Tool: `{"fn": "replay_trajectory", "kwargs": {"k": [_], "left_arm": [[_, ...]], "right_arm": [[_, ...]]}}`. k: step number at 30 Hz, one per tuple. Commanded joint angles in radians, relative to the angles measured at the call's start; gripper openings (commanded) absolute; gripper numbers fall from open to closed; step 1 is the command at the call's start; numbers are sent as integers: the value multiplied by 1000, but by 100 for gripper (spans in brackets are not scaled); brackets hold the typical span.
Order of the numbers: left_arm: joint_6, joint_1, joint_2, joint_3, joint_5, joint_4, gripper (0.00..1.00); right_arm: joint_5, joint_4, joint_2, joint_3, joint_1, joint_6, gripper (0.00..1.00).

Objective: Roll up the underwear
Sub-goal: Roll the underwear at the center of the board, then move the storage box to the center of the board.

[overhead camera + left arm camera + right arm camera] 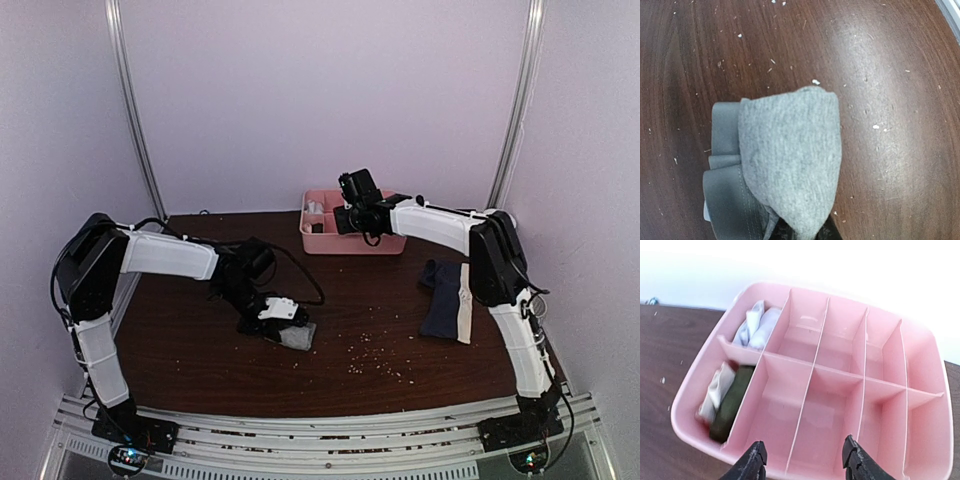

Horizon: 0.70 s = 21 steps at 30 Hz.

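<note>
The grey underwear (790, 160) lies bunched and folded on the brown table (200, 360), its darker grey waistband (725, 195) showing on the left. My left gripper (802, 235) is shut on the near end of this cloth, low over the table (275, 315). The navy underwear (447, 300) with a cream-white waistband lies flat at the right, under the right arm, with no gripper on it. My right gripper (805, 460) hovers open over the near middle compartments of the pink tray (935, 405), nothing between its fingers.
The pink tray (385, 243) stands at the back of the table. Its two left compartments hold rolled cloths, one pale (757, 325), one dark green with white (727, 400). Crumbs (375, 355) speckle the table's middle. Walls close in on both sides.
</note>
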<state>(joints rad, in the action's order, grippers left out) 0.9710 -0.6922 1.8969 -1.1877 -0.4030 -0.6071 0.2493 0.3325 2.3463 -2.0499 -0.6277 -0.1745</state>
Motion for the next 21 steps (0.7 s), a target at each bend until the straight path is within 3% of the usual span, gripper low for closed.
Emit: {"fn": "replay_trajectory", "kwargs": {"k": [1, 8, 14, 21], "left_arm": [[-34, 3, 42, 49, 23, -21, 8], [-35, 2, 36, 61, 23, -16, 8], [-36, 2, 26, 63, 33, -16, 8], [-40, 1, 11, 72, 46, -16, 7]], "right_arm": [[86, 5, 102, -134, 20, -72, 54], [-26, 79, 154, -157, 39, -94, 52], [-78, 166, 88, -60, 42, -54, 46], [-274, 298, 11, 57, 52, -8, 41]]}}
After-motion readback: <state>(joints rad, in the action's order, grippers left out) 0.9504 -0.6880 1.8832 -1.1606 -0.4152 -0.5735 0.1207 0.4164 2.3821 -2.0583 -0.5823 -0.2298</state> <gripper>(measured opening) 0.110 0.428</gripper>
